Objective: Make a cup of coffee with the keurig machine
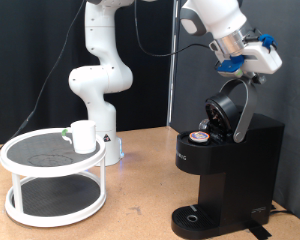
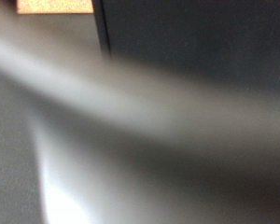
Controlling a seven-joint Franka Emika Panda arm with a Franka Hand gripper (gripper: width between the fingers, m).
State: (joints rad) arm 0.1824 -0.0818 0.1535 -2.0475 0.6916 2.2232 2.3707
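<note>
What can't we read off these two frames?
- Gripper: exterior view, fingers too small and merged with the lid handle; open or shut unclear.
- Wrist view: almost all grey blur from something very close to the lens; nothing identifiable.
- Cup contents: exterior view, side-on angle hides the inside.
- Keurig machine: exterior view, base cut off by the bottom edge; pod too small to read.

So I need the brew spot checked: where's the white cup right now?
The cup stands on the top tier of the white round rack at the exterior view's left, well apart from the keurig machine on the right.
</note>
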